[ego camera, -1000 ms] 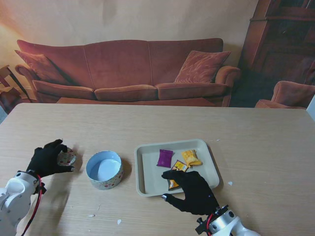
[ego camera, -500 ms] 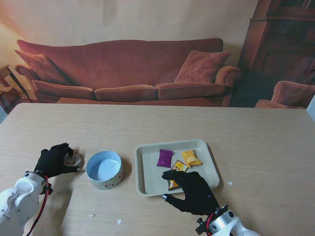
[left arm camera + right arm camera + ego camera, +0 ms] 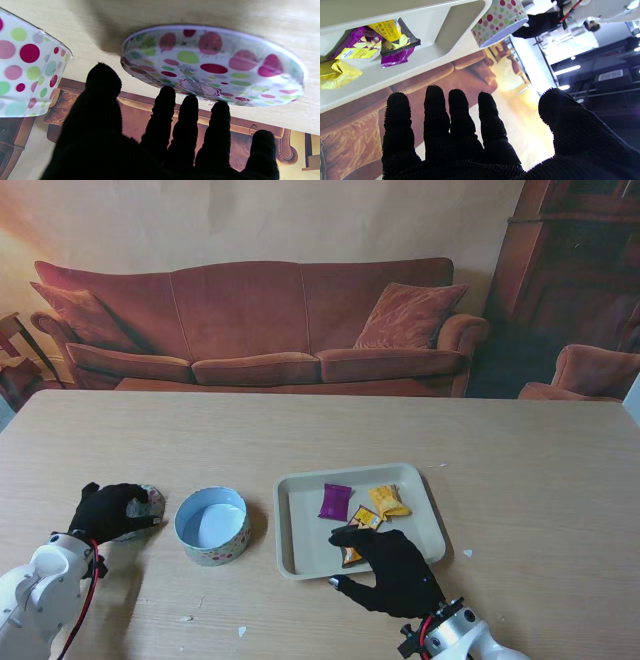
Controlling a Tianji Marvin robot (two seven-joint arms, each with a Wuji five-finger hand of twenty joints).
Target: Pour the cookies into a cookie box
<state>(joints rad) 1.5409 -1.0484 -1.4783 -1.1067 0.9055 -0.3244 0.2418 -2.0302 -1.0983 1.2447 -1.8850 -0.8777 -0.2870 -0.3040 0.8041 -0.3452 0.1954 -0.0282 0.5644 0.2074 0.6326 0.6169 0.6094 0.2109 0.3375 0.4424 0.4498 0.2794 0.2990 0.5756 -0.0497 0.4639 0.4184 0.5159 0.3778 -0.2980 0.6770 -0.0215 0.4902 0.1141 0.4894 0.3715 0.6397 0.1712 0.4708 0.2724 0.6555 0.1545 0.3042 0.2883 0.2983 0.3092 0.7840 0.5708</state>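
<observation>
Pale wood-grain surface point(image 3: 330, 430), wide, w/ a few small white flecks near the close edge; behind it a reddish-brown sofa point(image 3: 250, 320) w/ a cushion point(image 3: 408, 313) at its right end, dark wooden cabinet point(image 3: 580, 270) at far right, part of an armchair point(image 3: 590, 370) beside that; warm, dim room light.

Cookie box point(image 3: 212, 525), round, polka-dot wall, pale blue inside, standing open left of centre; nothing visible inside. Polka-dot lid point(image 3: 140, 510) lying on surface just left of box, apart from it; left robot hand point(image 3: 108, 510) over lid, fingertips point(image 3: 167, 93) at or on its rim in wrist view, thumb spread wide; can't tell if touching or gripping, so left state unclear.

White tray point(image 3: 300, 525) right of box, near but apart; holds wrapped cookie packets: purple one point(image 3: 335, 502), yellow one point(image 3: 388, 500), another dark/orange one point(image 3: 364, 518) partly hidden by right robot hand point(image 3: 392, 568). Right robot hand at tray's near edge, fingers point(image 3: 435, 105) extended & spread, palm down, grasping nothing; released.
</observation>
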